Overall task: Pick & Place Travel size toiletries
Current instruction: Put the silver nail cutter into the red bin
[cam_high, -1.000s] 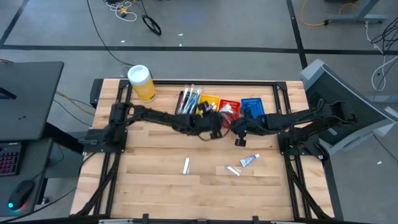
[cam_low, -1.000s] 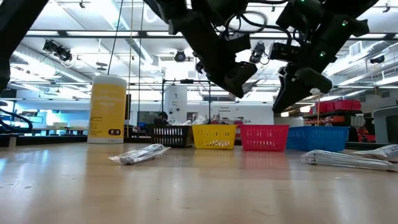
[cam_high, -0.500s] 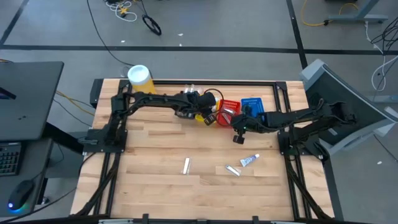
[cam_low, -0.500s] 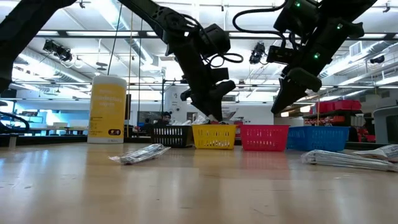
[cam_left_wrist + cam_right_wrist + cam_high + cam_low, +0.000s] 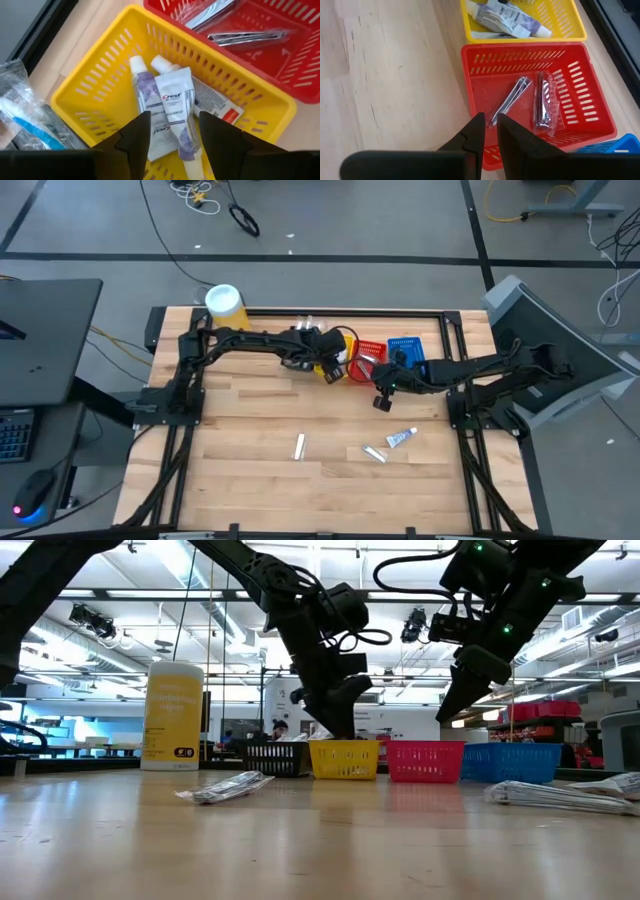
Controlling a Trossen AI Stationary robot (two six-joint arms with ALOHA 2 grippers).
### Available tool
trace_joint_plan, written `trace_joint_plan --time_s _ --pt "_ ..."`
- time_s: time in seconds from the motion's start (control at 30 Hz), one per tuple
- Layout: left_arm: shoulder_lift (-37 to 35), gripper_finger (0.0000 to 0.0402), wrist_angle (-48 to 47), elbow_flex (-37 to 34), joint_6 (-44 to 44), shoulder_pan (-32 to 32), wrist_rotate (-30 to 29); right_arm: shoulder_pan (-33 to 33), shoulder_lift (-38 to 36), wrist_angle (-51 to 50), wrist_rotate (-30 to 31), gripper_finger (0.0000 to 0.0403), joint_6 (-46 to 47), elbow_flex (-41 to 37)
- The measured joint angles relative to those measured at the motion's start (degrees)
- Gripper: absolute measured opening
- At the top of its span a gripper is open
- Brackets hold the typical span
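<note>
My left gripper (image 5: 175, 142) hangs open over the yellow basket (image 5: 95, 75), its fingers either side of white tubes (image 5: 170, 100) lying on the basket's floor. It also shows in the high view (image 5: 327, 363) and the low view (image 5: 335, 725). My right gripper (image 5: 491, 132) hovers above the near rim of the red basket (image 5: 600, 115), empty, with a narrow gap between the fingers. Clear-wrapped metal items (image 5: 542, 102) lie in that basket. On the table lie a white tube (image 5: 402, 438) and two wrapped packets (image 5: 374, 453) (image 5: 299, 446).
Four small baskets line the far edge: black with wrapped toothbrushes (image 5: 303, 340), yellow, red, and blue (image 5: 406, 350). A yellow canister with a white lid (image 5: 227, 312) stands at the far left corner. Bare wood lies around the loose items in the near half.
My left gripper has swung from the near side of the baskets toward the far edge and come down over the yellow basket, then kept almost still for the last half second. My right arm has hardly moved.
</note>
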Motion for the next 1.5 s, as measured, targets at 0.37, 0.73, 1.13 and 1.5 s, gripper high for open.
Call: trace_joint_plan --time_s 0.37,0.73,1.13,1.5 --pt "-0.68 0.0158 -0.70 2.59 -2.00 -0.81 5.53 0.00 0.02 0.00 -0.02 0.0056 -0.01 0.00" --pt "-5.71 0.0155 -9.87 3.50 -5.53 -6.38 4.92 0.02 0.02 -0.18 -0.41 0.0056 -0.20 0.00" --pt "-7.87 0.0158 -23.29 3.46 -17.70 -15.99 0.26 0.02 0.02 1.25 -0.37 0.0056 -1.93 0.00" --pt "-7.89 0.0158 -28.26 3.46 -31.22 -24.08 -2.32 0.02 0.02 5.10 -8.00 0.0056 -4.92 0.00"
